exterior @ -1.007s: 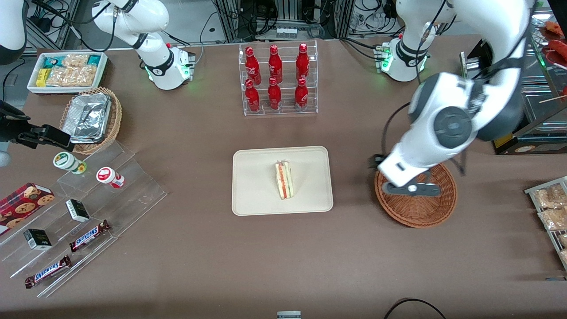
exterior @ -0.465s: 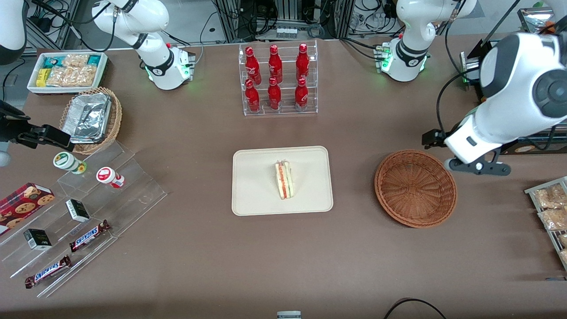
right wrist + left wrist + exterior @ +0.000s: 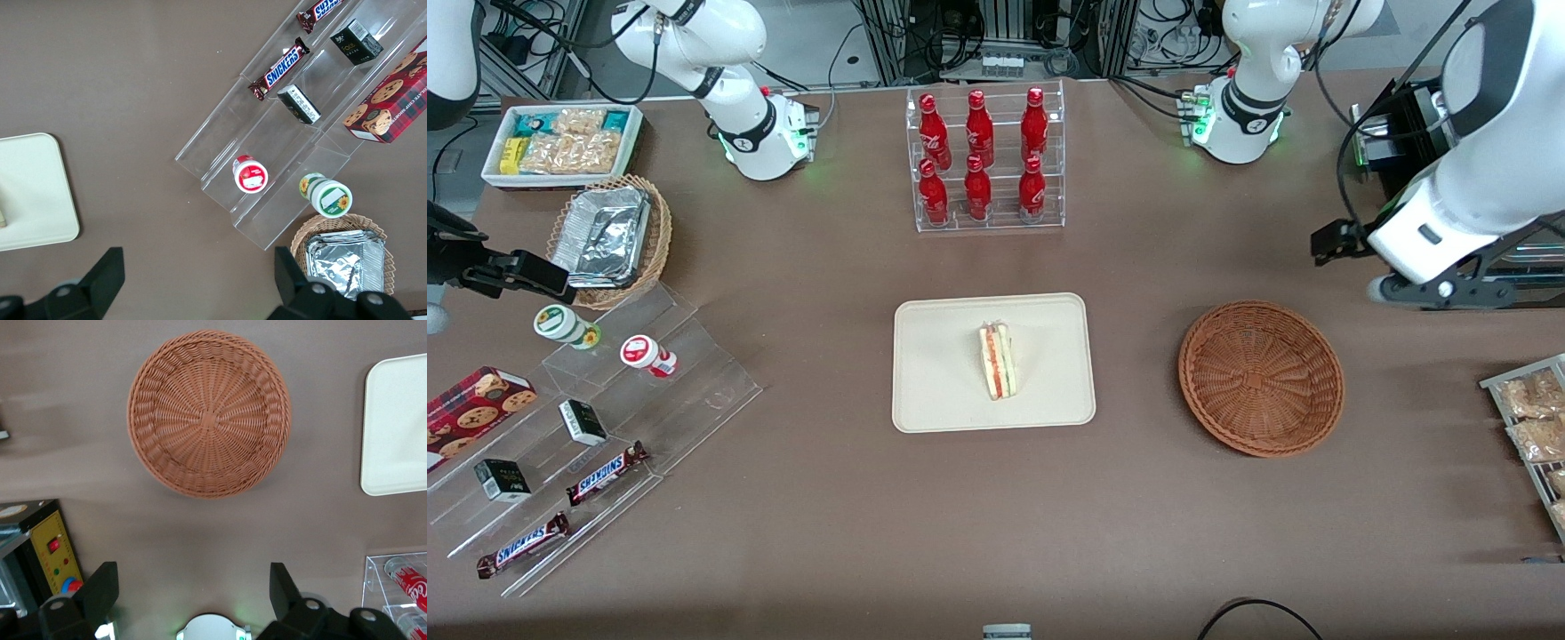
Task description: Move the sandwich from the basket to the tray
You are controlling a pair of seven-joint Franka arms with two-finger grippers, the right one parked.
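The sandwich (image 3: 998,360), a white-bread wedge with red and green filling, lies on the cream tray (image 3: 951,391) near its middle. The reddish-brown wicker basket (image 3: 1261,378) stands beside the tray toward the working arm's end, with nothing in it (image 3: 209,420). My gripper (image 3: 1440,291) hangs high above the table, farther from the front camera than the basket and nearer the table's end. In the left wrist view the gripper (image 3: 193,580) is open, with bare table and a white robot arm's base between its fingers. A corner of the tray (image 3: 400,427) shows there too.
A clear rack of red bottles (image 3: 984,160) stands farther back than the tray. A tan basket with foil containers (image 3: 609,238), a white snack box (image 3: 562,142) and acrylic steps with candy bars (image 3: 605,418) lie toward the parked arm's end. Snack packets (image 3: 1534,418) and a black device (image 3: 40,547) are near my gripper.
My gripper has gone from just above the basket outward toward the working arm's end and up, away from the front camera. The sandwich has stayed on the tray.
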